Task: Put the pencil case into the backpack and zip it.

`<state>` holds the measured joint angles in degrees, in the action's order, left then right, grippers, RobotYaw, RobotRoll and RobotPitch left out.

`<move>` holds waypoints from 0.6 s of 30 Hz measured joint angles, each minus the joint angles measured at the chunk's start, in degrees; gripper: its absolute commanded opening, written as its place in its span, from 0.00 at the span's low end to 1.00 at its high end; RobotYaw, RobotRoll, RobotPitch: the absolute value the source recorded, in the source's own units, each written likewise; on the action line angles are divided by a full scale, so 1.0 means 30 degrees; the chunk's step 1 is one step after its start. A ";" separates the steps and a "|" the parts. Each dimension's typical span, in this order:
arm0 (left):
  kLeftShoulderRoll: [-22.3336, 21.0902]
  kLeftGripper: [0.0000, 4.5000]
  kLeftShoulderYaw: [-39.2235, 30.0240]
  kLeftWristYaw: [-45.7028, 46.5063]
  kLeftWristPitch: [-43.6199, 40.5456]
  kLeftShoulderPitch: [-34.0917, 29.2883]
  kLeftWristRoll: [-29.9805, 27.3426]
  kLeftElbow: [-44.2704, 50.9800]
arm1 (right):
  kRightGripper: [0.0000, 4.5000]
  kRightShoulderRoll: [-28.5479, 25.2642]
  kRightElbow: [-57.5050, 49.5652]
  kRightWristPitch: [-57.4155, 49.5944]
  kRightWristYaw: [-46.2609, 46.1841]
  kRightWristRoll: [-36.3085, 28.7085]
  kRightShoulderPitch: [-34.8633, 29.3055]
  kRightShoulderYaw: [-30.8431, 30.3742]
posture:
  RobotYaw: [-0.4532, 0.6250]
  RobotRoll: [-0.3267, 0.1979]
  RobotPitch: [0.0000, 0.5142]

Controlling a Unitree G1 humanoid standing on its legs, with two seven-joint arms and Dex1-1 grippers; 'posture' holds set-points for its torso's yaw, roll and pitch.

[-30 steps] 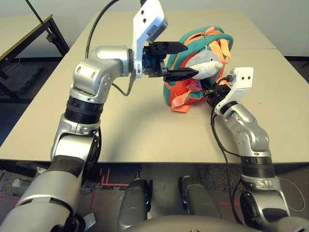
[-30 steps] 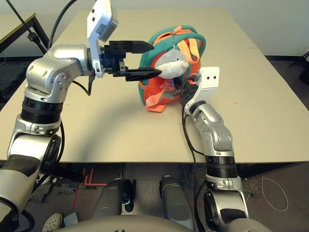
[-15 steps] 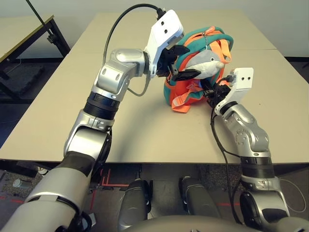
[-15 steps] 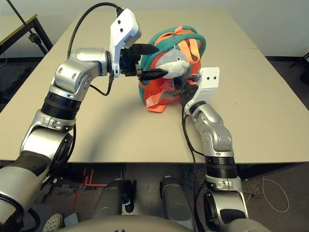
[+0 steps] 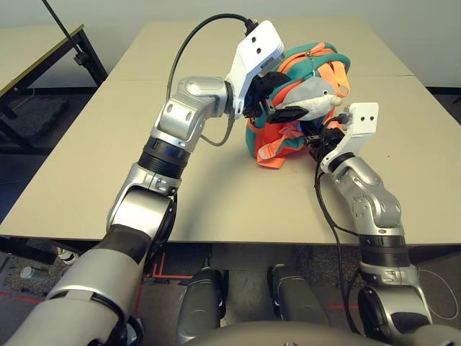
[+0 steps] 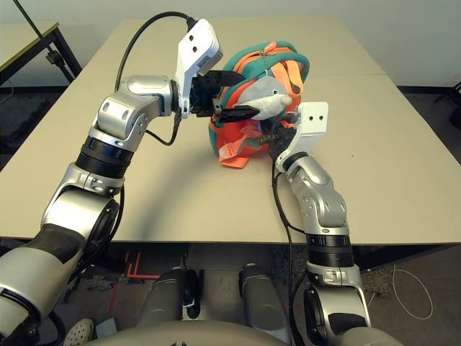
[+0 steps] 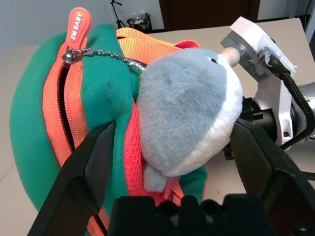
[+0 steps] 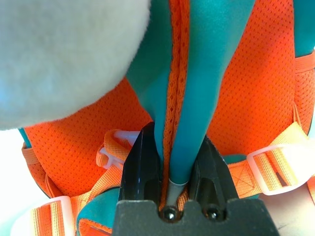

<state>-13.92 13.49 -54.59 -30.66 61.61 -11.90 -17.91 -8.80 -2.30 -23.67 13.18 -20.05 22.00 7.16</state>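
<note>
A broad beige table (image 5: 108, 130) carries the backpack (image 6: 248, 140), which lies near its middle, orange with teal trim and its zip only partway closed. The left gripper (image 7: 172, 162) is up against the pack with its black fingers (image 7: 86, 162) spread wide, one on each side of the grey plush dolphin (image 7: 189, 110). The right gripper (image 8: 170, 162) sits low on the pack's near side, pinching a fold of its teal edging. An orange zip pull (image 7: 76, 24) stands at the top.
</note>
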 measured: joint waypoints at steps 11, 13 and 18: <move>-0.0132 0.00 0.0410 0.0002 -0.0961 -0.0469 0.0170 0.1020 | 0.12 0.0223 0.0041 0.0032 0.0002 0.0031 0.0005 -0.0036 | 0.22 0.62 0.17; -0.0117 0.00 0.0540 0.0004 -0.1187 -0.0579 0.0210 0.1033 | 0.12 0.0244 0.0043 0.0035 0.0002 0.0033 0.0062 -0.0074 | 0.22 0.62 0.17; -0.0610 0.00 0.0275 -0.0049 -0.2210 -0.0572 -0.0101 0.1704 | 0.12 0.0271 0.0042 0.0046 0.0044 0.0029 0.0064 -0.0124 | 0.22 0.62 0.17</move>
<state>-15.75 14.31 -54.74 -37.29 59.89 -12.20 -12.80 -7.98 -2.18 -23.53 13.31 -19.97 22.19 6.79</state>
